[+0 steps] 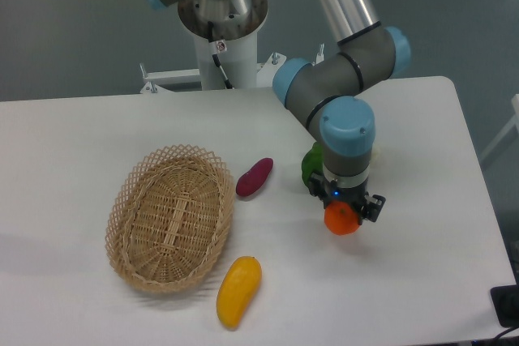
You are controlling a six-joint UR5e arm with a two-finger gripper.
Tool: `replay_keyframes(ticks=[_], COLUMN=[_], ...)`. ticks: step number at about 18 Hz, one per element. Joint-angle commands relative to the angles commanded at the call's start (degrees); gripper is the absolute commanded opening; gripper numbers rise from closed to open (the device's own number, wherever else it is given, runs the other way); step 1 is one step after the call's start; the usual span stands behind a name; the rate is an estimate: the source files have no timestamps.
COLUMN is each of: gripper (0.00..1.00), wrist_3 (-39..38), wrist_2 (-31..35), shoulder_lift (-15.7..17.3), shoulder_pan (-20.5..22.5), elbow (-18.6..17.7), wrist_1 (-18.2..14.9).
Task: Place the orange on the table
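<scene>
Yellow fruit (pixel 238 291) on white table (pixel 73 135)

It looks like a robotics lab: a robot arm (pixel 340 79) stands on a pedestal (pixel 223 34) behind a white tabletop (pixel 81 135), with grey floor (pixel 65 30) around.

The tool (pixel 344 215) grips the orange (pixel 341 220) over the table (pixel 422 265), right of the wicker basket (pixel 171 218).

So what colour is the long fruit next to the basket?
Yellow, turning orange at one end; the long fruit shows in the fixed camera view.
</scene>
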Motion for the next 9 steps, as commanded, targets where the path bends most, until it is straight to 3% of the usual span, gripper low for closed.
replay_keyframes(ticks=[4, 5, 6, 9], gripper=[0.71, 0.82, 1.0, 1.0], wrist_3=[-0.18, -0.18, -0.18, -0.62], wrist_2=[-0.09, -0.17, -0.26, -0.35], shoulder_lift=[-1.15, -1.24, -1.24, -0.97], shoulder_pan=[-0.71, -0.79, -0.8, -0.8], elbow=[0.18, 0.53, 1.05, 1.76], wrist_1=[0.0, 0.0, 0.0, 0.0])
